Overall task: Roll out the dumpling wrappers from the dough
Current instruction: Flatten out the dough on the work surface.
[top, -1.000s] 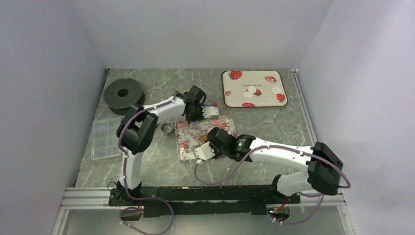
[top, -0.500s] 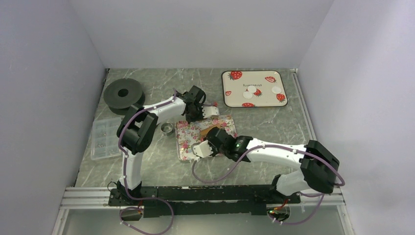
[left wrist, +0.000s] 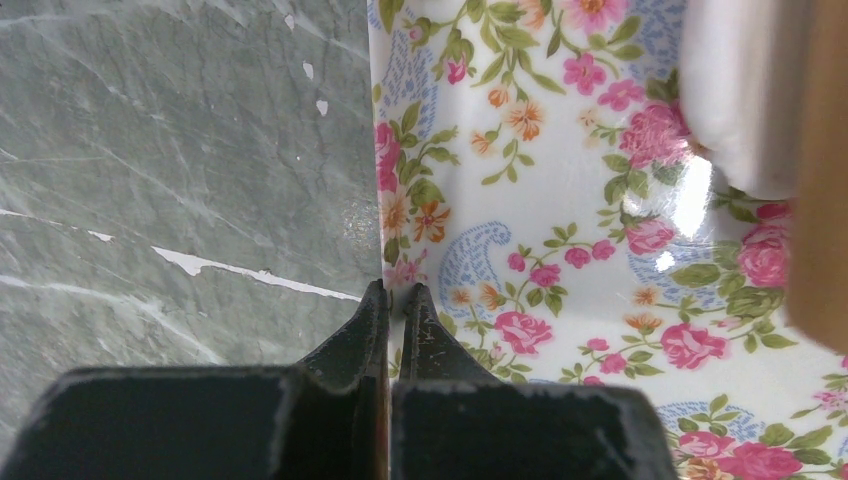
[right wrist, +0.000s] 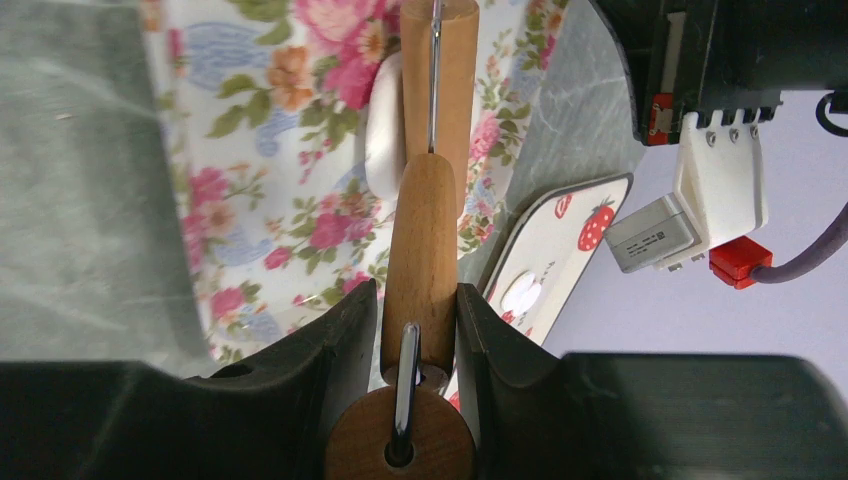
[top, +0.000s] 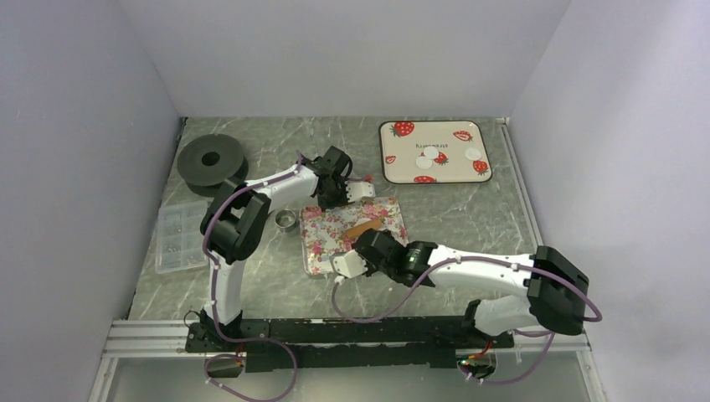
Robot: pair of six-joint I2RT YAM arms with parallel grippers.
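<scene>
In the right wrist view my right gripper (right wrist: 418, 300) is shut on the handle of a wooden rolling pin (right wrist: 422, 245). The pin's roller lies over a white lump of dough (right wrist: 381, 128) on the floral tray (right wrist: 250, 170). From above, that gripper (top: 371, 239) sits over the tray's middle with the pin (top: 363, 227) pointing away. My left gripper (left wrist: 395, 295) is shut on the floral tray's rim (left wrist: 378, 150), at its far edge (top: 333, 201). Three dumpling wrappers (top: 430, 154) lie on the strawberry tray (top: 402, 172) at the back right.
A black spool (top: 211, 159) sits at the back left. A clear compartment box (top: 176, 236) lies near the left wall. A small metal ring cutter (top: 286, 219) stands just left of the floral tray (top: 318, 251).
My right gripper has stayed at about the same spot with the rolling pin, though more of the roller now shows beyond it. The left arm has not moved.
</scene>
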